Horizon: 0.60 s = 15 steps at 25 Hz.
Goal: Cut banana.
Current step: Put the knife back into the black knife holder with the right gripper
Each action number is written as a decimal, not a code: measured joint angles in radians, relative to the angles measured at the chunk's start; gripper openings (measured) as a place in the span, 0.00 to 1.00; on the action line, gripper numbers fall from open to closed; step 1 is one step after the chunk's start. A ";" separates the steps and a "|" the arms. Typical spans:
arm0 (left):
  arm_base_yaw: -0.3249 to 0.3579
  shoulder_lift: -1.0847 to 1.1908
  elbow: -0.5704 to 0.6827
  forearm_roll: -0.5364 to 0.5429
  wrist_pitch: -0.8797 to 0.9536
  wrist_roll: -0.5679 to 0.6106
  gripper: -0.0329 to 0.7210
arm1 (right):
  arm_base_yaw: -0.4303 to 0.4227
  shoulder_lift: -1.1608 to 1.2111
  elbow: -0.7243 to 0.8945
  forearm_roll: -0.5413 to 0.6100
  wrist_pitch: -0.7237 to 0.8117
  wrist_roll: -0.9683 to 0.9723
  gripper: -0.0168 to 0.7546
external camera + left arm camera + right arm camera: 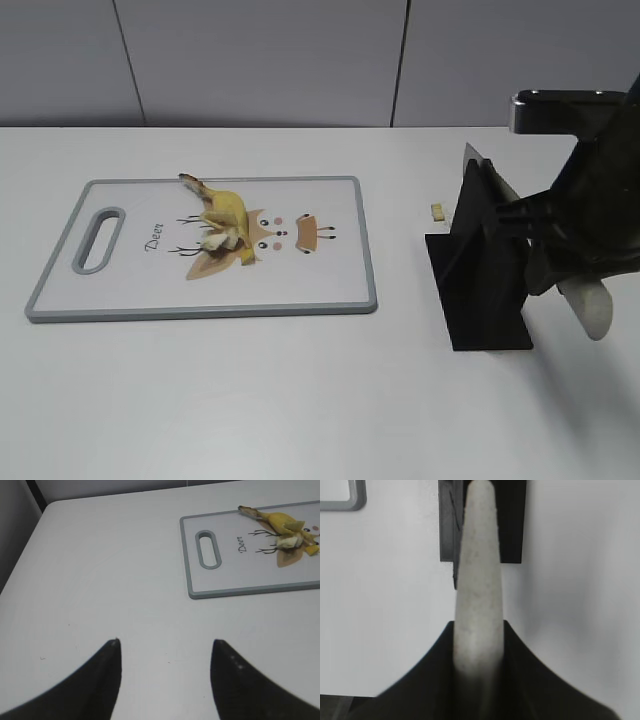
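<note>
Exterior view, left-centre: banana [224, 209] lying in pieces on the deer-print cutting board [330, 300]. At right, right gripper [585, 285] clamping a pale knife handle [479, 600] beside a black stand [478, 262]. Left wrist view, bottom: left gripper [165, 652] hovering spread wide over bare table [100, 570].
</note>
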 joint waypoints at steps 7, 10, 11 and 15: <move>0.000 0.000 0.000 0.000 0.000 0.000 0.76 | 0.000 0.000 0.000 0.011 0.014 -0.008 0.28; 0.000 0.000 0.000 0.000 0.000 0.000 0.76 | 0.000 0.000 0.000 0.019 0.013 -0.027 0.45; 0.000 0.000 0.000 0.000 0.000 0.000 0.76 | 0.000 0.000 0.000 0.021 0.013 -0.033 0.51; 0.000 0.000 0.000 0.000 0.000 0.000 0.76 | 0.000 0.000 0.000 0.022 0.013 -0.053 0.72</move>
